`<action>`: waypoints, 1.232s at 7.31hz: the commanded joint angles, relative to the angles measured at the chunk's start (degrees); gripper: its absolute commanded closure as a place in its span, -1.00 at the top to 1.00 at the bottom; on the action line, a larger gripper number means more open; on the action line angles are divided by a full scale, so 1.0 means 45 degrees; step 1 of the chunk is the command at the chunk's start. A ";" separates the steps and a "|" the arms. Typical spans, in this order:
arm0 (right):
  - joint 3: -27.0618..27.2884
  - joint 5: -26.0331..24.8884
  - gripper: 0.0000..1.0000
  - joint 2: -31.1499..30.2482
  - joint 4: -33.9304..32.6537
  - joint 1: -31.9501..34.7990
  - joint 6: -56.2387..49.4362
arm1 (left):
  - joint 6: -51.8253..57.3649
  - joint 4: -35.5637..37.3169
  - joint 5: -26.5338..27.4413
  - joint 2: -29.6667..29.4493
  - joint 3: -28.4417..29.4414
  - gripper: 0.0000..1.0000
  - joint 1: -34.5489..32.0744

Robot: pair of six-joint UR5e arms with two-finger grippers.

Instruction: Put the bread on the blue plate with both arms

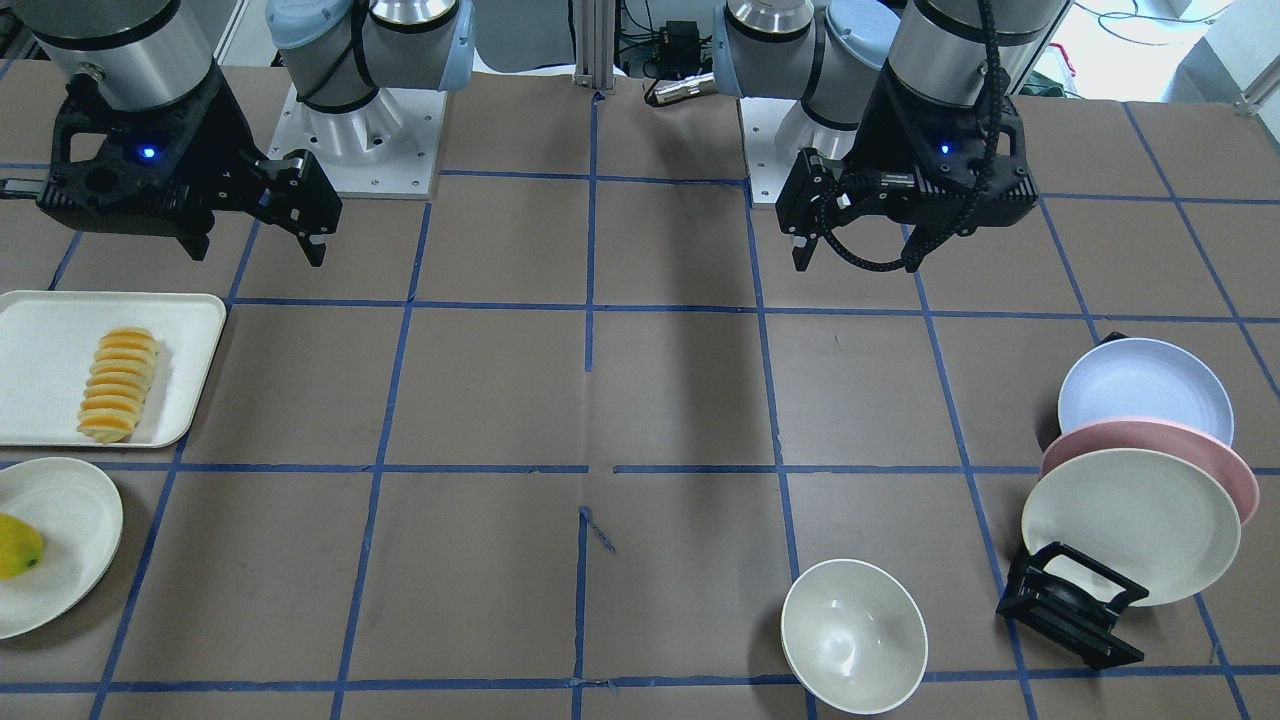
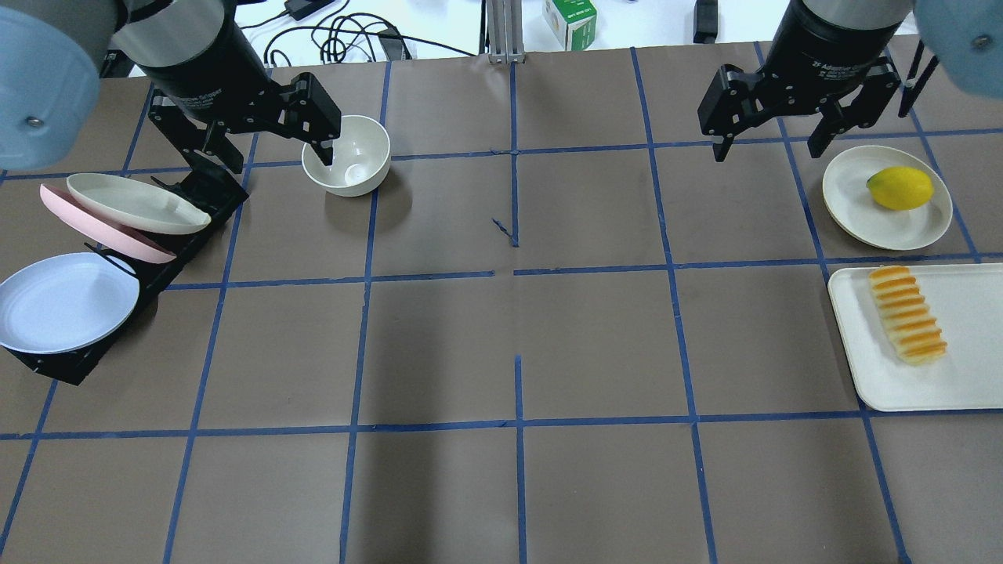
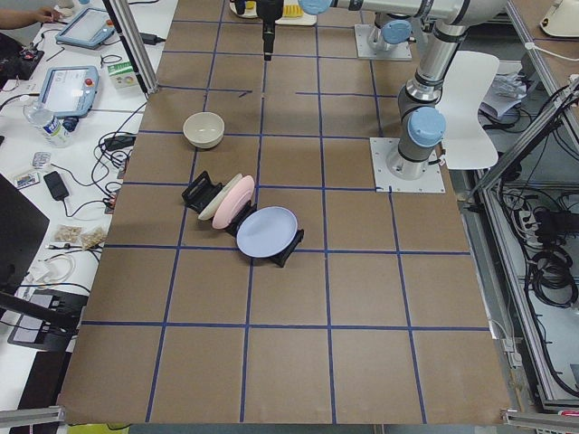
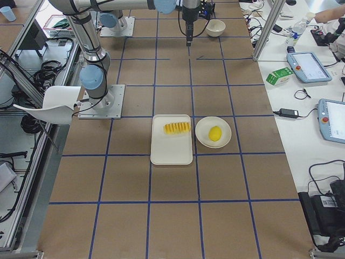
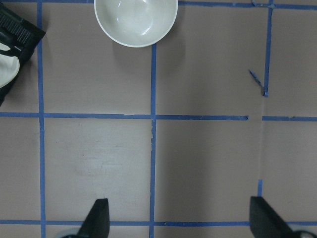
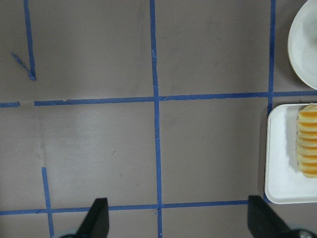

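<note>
The bread (image 1: 118,384) is a short loaf of orange-yellow ridged slices lying on a white tray (image 1: 40,340); it also shows in the overhead view (image 2: 907,313) and at the right edge of the right wrist view (image 6: 308,140). The blue plate (image 2: 63,301) leans in a black rack (image 2: 188,227) at the table's left end, and shows in the front view too (image 1: 1145,388). My left gripper (image 2: 270,153) hangs open and empty above the table near a white bowl. My right gripper (image 2: 768,147) hangs open and empty, beyond the tray and apart from the bread.
A pink plate (image 2: 94,227) and a cream plate (image 2: 137,204) lean in the same rack. A white bowl (image 2: 346,155) stands beside the left gripper. A yellow fruit (image 2: 899,188) lies on a cream plate (image 2: 854,204) beside the tray. Blue tape lines grid the brown table.
</note>
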 commanded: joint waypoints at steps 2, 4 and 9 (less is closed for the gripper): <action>0.0056 -0.0168 1.00 0.0182 0.0128 -0.0032 -0.0018 | 0.0000 0.0008 -0.0030 0.0008 -0.0058 1.00 0.0008; 0.0096 0.0005 1.00 0.0202 0.0031 -0.0032 0.0021 | 0.0271 0.0066 -0.0107 -0.0050 -0.0058 1.00 0.0104; 0.0251 -0.0363 1.00 0.0222 -0.0343 -0.0226 -0.0019 | 0.1287 0.0067 0.2148 0.0144 0.0098 1.00 0.3512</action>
